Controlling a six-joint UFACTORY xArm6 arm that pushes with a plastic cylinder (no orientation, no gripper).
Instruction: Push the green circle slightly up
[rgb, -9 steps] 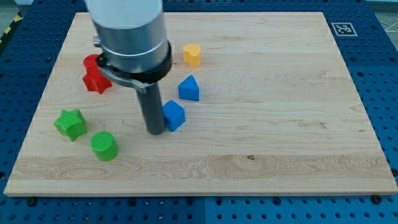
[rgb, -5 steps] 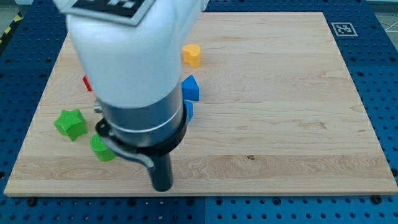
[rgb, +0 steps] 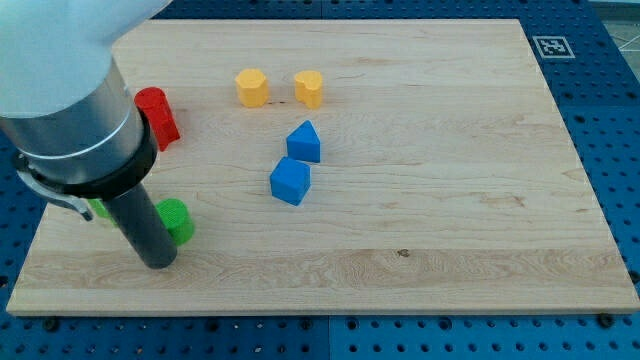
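Note:
The green circle (rgb: 177, 219) sits near the view's lower left on the wooden board (rgb: 420, 230), partly hidden by my rod. My tip (rgb: 158, 263) rests on the board just below and left of the green circle, close to or touching it. A green star (rgb: 99, 209) shows only as a sliver behind the arm, left of the rod.
A red block (rgb: 157, 115) lies at the upper left, partly hidden by the arm. Two yellow blocks (rgb: 252, 87) (rgb: 309, 88) lie near the top. A blue triangular block (rgb: 304, 141) and a blue cube (rgb: 290, 181) lie mid-board. The board's bottom edge is just below my tip.
My tip moved from beside the blue cube down to the bottom edge, then left to just below the green circle. The arm now hides the green star and uncovers a yellow block.

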